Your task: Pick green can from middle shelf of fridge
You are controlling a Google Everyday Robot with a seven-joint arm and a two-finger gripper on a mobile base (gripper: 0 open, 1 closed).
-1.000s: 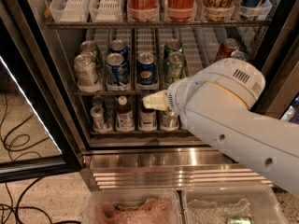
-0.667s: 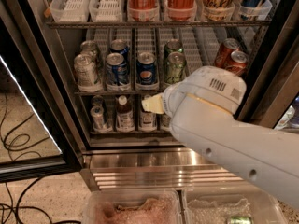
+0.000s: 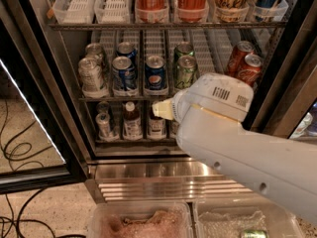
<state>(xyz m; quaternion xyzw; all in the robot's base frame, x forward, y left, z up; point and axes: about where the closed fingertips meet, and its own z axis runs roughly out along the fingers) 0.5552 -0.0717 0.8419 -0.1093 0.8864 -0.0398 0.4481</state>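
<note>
The fridge (image 3: pixel 39 83) stands open in front of me. Two pale-green cans sit one behind the other on the middle shelf (image 3: pixel 124 98), a wire rack with white lane trays. The front green can (image 3: pixel 185 72) is right of the blue Pepsi cans (image 3: pixel 155 74). My gripper (image 3: pixel 161 109) shows only as a cream tip sticking out left of the big white arm (image 3: pixel 233 133). It is just below and left of the front green can, in front of the shelf edge. The arm hides the rest of it.
Silver cans (image 3: pixel 91 76) stand at the shelf's left and red cola cans (image 3: pixel 245 61) at its right. Small bottles (image 3: pixel 131 123) and cans fill the lower rack. The glass door (image 3: pixel 25 133) hangs open at left. Cables (image 3: pixel 20 152) lie on the floor. Two clear bins (image 3: pixel 138 222) sit in the foreground.
The white arm has shifted a little lower and left, uncovering both red cola cans. The cream tip has stayed at about the same spot below the green can.
</note>
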